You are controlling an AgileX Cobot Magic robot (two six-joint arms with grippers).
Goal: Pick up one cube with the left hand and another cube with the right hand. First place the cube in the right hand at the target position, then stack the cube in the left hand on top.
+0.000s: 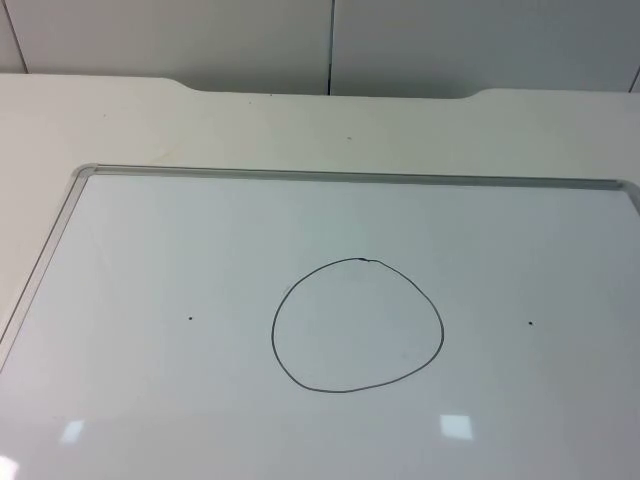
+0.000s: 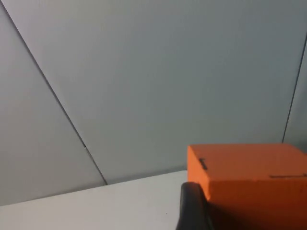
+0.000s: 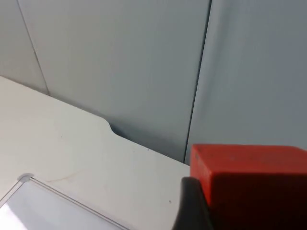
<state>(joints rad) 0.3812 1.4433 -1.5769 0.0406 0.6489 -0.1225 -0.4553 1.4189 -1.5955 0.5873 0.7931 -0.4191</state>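
Two cubes are off the table, one in each gripper, and the views are taken in turn.

From the top camera, a whiteboard point(image 1: 150, 400) with a thin metal frame lies flat on the white table point(image 1: 300, 125). A hand-drawn black circle point(image 1: 357, 325) sits near the middle of the board, the target spot, with nothing inside it. One small black dot point(image 1: 191, 319) lies on the board to the circle's left and another small dot point(image 1: 530, 323) to its right, both well apart from the line. Behind the table stands the grey partition wall point(image 1: 450, 40).

In the left wrist view, the left gripper point(image 2: 225, 211) holds an orange cube point(image 2: 249, 177). A black fingertip point(image 2: 192, 208) presses against the cube's side face, so the jaws are closed on it. The cube is raised above the table edge, with the partition wall behind it.

In the right wrist view, the right gripper point(image 3: 225, 211) holds a red cube point(image 3: 254, 187) in the same way: a black fingertip point(image 3: 192, 206) lies against the cube's side, jaws closed on it. Beyond the cube are the table, a corner of the whiteboard frame point(image 3: 26, 178), and the wall, so this cube is also held up in the air.
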